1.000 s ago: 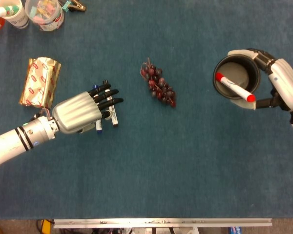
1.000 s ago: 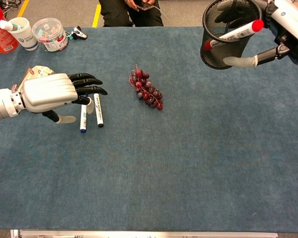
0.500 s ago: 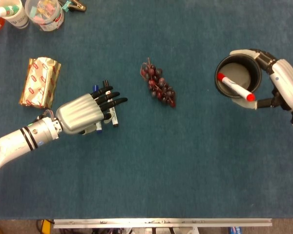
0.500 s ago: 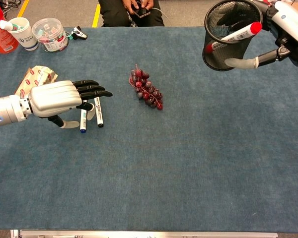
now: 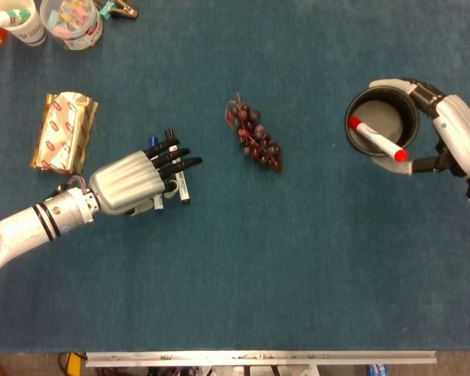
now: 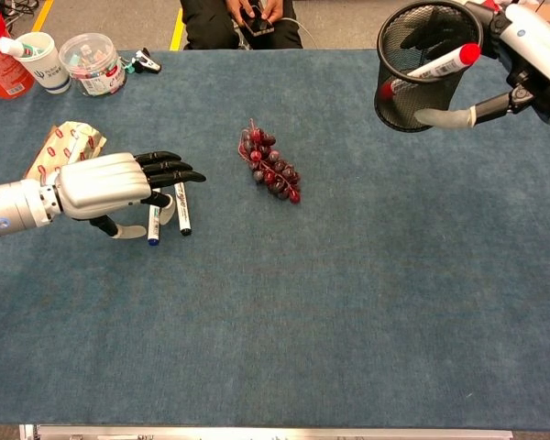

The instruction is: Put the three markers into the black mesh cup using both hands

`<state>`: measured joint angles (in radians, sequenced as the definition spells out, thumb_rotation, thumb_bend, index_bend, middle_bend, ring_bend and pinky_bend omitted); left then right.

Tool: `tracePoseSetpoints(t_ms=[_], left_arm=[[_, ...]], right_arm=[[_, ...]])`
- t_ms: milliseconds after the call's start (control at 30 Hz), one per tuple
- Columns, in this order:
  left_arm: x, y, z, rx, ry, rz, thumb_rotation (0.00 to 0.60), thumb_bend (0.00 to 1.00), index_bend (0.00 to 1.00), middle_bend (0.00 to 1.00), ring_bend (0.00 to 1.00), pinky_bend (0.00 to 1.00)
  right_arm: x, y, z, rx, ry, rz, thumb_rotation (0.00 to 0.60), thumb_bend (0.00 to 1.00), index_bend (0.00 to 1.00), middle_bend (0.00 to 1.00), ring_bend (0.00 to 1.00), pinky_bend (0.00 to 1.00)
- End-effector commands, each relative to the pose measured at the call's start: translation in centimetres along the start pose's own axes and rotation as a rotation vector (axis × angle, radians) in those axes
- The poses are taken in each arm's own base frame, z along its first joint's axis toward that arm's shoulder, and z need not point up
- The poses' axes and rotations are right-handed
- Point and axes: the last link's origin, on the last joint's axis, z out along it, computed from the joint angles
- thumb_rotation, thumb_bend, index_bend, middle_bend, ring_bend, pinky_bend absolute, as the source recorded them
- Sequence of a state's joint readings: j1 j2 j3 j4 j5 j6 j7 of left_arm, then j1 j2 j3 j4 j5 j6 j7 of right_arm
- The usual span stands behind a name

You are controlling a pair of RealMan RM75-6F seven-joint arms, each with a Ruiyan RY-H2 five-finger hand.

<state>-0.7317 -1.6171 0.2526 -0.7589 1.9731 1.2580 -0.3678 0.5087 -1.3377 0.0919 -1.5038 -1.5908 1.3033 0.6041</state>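
Note:
The black mesh cup (image 6: pixel 425 64) (image 5: pixel 382 124) is lifted off the table at the far right, gripped by my right hand (image 6: pixel 522 55) (image 5: pixel 448 133). A red-capped marker (image 6: pixel 431 67) (image 5: pixel 377 139) leans inside it, its cap poking over the rim. Two markers lie side by side on the blue cloth at the left: a black-capped one (image 6: pixel 181 209) (image 5: pixel 181 188) and a blue-capped one (image 6: pixel 153 224) (image 5: pixel 157 201). My left hand (image 6: pixel 110 184) (image 5: pixel 133 182) hovers over them with fingers stretched out, holding nothing.
A bunch of dark red grapes (image 6: pixel 269 171) lies mid-table. A foil snack packet (image 6: pixel 60 147) sits by my left hand. At the back left stand a white cup (image 6: pixel 38 59), a clear tub (image 6: pixel 93 62), a red bottle (image 6: pixel 0 57) and a black clip (image 6: pixel 147 62).
My left hand has lowered over the two markers. The right hand has shifted the cup slightly further right.

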Motion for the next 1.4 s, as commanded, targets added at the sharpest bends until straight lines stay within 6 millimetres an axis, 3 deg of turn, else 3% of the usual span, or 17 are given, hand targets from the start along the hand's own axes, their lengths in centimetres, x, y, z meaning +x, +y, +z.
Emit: tracePoseSetpoints(t_ms=[33, 1400], left_arm=[[-0.2, 0.0, 0.0, -0.004, -0.005, 0.005, 0.600, 0.29, 0.46, 0.00, 0.00, 0.01], [-1.6, 0.2, 0.8, 0.000, -0.026, -0.006, 0.600, 0.29, 0.52, 0.00, 0.00, 0.01]], right_arm=[[0.0, 0.0, 0.0, -0.002, 0.001, 0.001, 0.600, 0.37, 0.38, 0.37, 0.24, 0.25], [0.2, 0.3, 0.2, -0.015, 0.017, 0.013, 0.600, 0.37, 0.39, 0.37, 0.24, 0.25]])
